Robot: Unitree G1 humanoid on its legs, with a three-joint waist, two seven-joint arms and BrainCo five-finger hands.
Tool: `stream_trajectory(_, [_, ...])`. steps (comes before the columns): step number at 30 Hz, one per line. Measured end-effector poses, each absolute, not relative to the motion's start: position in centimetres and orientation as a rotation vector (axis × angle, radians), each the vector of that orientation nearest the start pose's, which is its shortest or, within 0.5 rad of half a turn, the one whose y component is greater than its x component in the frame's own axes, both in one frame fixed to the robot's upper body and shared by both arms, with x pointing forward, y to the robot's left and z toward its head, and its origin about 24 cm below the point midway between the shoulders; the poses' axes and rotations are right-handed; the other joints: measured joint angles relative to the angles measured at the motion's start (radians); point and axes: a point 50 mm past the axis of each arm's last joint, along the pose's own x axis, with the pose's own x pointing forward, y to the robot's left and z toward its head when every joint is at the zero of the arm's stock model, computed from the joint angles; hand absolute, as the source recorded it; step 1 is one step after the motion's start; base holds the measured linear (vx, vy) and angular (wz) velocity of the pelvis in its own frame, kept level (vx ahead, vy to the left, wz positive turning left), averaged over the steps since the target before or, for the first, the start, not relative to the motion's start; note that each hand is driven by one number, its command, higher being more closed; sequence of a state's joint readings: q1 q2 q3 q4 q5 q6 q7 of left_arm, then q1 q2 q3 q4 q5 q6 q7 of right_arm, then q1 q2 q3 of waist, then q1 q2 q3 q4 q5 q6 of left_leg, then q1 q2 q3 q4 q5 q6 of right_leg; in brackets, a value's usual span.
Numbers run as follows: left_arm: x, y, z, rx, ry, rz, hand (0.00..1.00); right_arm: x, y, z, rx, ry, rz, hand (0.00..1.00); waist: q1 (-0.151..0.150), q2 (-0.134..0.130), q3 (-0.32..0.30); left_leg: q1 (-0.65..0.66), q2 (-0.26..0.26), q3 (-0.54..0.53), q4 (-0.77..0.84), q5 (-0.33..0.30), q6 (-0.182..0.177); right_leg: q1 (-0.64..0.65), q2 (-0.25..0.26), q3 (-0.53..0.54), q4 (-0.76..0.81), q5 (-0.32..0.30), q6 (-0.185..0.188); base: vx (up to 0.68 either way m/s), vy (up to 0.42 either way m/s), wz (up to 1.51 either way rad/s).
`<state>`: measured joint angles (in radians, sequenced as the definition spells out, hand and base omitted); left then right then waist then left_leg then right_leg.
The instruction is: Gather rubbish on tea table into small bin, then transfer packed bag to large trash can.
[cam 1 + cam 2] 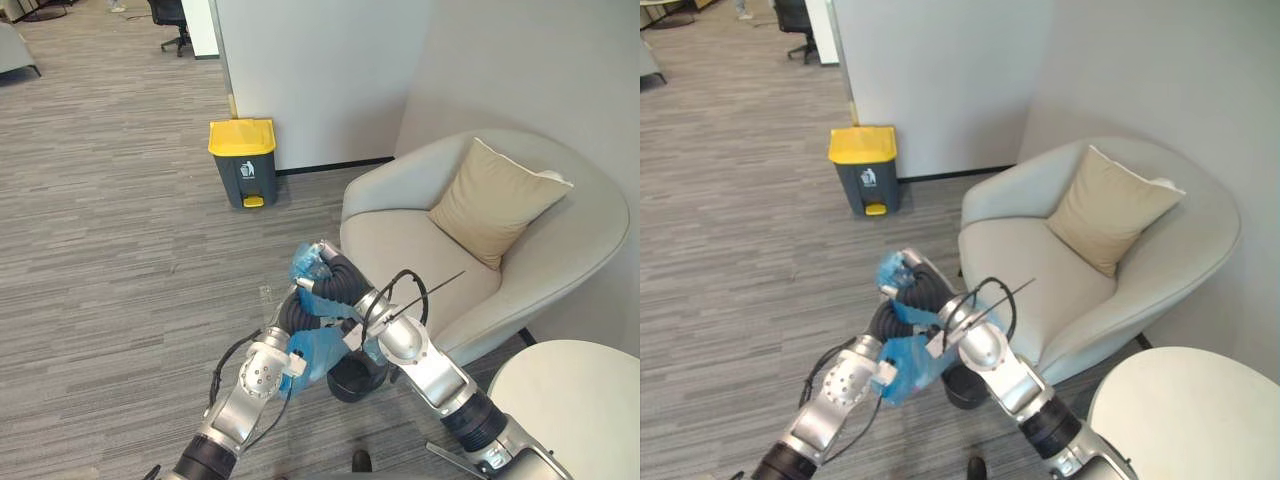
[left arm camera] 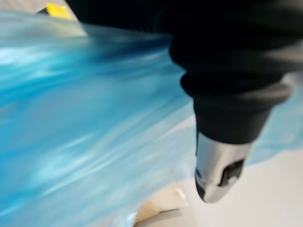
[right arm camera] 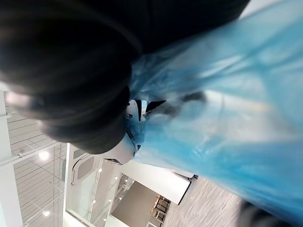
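Blue bag (image 1: 320, 352) wraps left hand (image 2: 220, 161), right hand (image 1: 325, 272) — raised together; grip unreadable.

Large trash can (image 1: 242, 162) ahead of us, against wall (image 1: 310, 70). Armchair (image 1: 400, 245) right of it; cushion (image 1: 497, 200) on seat, leaning on backrest. Tea table (image 1: 575, 400) at our near right. Small bin (image 1: 352, 383) on floor before armchair, bag (image 1: 318, 352) above it.

Left hand (image 1: 292, 312) and right hand (image 1: 335, 278) half buried in the blue bag (image 1: 318, 352), black bin (image 1: 352, 383) mostly hidden behind bag and arms, white table (image 1: 570, 410) cut off at the lower corner
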<state>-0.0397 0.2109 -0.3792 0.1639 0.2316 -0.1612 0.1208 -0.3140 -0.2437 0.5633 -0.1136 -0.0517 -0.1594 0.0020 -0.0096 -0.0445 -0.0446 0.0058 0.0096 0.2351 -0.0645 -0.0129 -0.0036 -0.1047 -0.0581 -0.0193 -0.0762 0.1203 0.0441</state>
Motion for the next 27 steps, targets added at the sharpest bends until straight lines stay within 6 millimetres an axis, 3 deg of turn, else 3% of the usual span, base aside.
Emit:
stream_trajectory(4, [24.2, 10.5, 0.5, 0.440, -0.010, -0.302, 0.00, 25.5, -3.4, 13.4, -0.269, -0.534, 0.655, 1.00, -0.005, 0.000, 0.000, 0.001, 0.000, 0.001, 0.000, 0.000, 0.000, 0.000, 0.001, 0.001, 0.000, 0.000, 0.000, 0.00, 0.000, 0.00])
stream_trajectory(10, [23.8, 10.5, -1.6, 0.413, 0.096, -0.289, 0.00, 24.3, -3.0, 16.0, -0.163, -0.633, 0.686, 1.00, -0.007, -0.001, 0.000, 0.003, 0.000, 0.006, 0.000, -0.001, 0.000, 0.000, 0.002, 0.009, 0.000, 0.001, -0.001, 0.00, 0.001, -0.02])
stream_trajectory(11, [23.8, 10.4, -1.9, 0.411, 0.110, -0.290, 1.00, 24.3, -3.0, 16.1, -0.157, -0.636, 0.687, 1.00, -0.007, -0.001, 0.000, 0.004, 0.000, 0.008, 0.000, -0.001, -0.001, 0.000, 0.002, 0.011, 0.000, 0.001, -0.001, 0.00, 0.000, -0.08])
stream_trajectory(24, [23.3, 10.2, -3.6, 0.336, 0.220, -0.287, 1.00, 23.8, -1.8, 15.5, -0.084, -0.602, 0.738, 1.00, -0.016, -0.003, 0.001, 0.015, 0.004, 0.028, 0.000, -0.004, -0.005, 0.000, 0.007, 0.032, 0.000, 0.002, -0.002, 0.00, -0.002, -0.04])
stream_trajectory(27, [23.4, 10.5, -3.6, 0.322, 0.228, -0.274, 1.00, 24.3, -2.2, 13.0, -0.116, -0.510, 0.712, 1.00, -0.017, -0.003, 0.001, 0.016, 0.004, 0.028, 0.000, -0.004, -0.005, 0.002, 0.007, 0.032, 0.000, 0.002, -0.002, 0.00, 0.000, 0.00])
